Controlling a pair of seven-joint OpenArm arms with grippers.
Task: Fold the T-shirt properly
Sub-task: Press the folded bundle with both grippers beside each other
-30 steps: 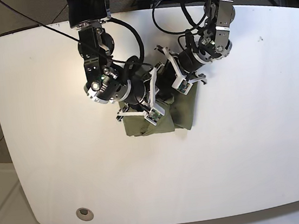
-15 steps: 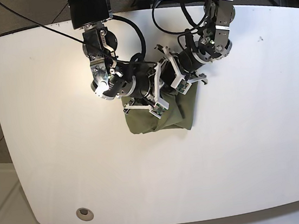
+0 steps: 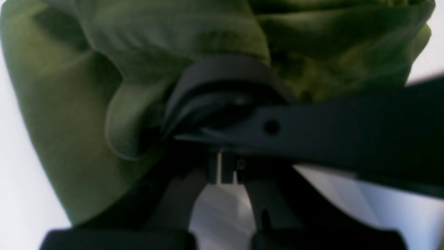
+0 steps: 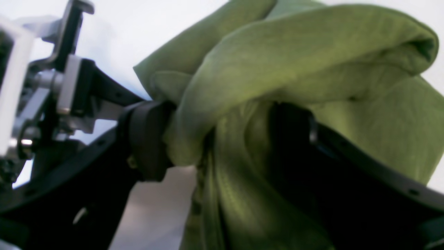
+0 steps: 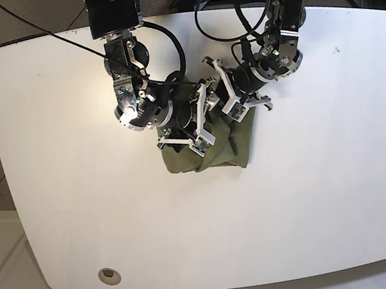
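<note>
From here I see the white counter (image 5: 119, 231) filling most of the base view, with the olive-green T-shirt (image 5: 239, 146) bunched a little above the middle of the frame. Both arms reach down onto it from the top edge. The shirt's lower edge shows beneath them, gathered and creased, with a fold running down between the two arms.

The right end effector (image 5: 189, 127) comes in from the upper left and sits over the left and middle part of the cloth. In the right wrist view its two dark fingers stand spread, one at the left of centre and one right of centre, with thick rolls of the shirt between them. I can't tell whether they grip it firmly. One rounded flap of cloth sweeps from the centre to the upper right of that view, and a narrow ridge runs down to the bottom edge.

The left end effector (image 5: 226, 99) comes in from the upper right and is just beside the other one, over the upper right part of the shirt. Its own wrist view is mostly blocked by a dark finger (image 3: 312, 132) lying across the middle and right, so I can't tell whether it is spread or pressed together. Around that finger the shirt lies in overlapping folds, with a loose curled edge left of centre.
</note>
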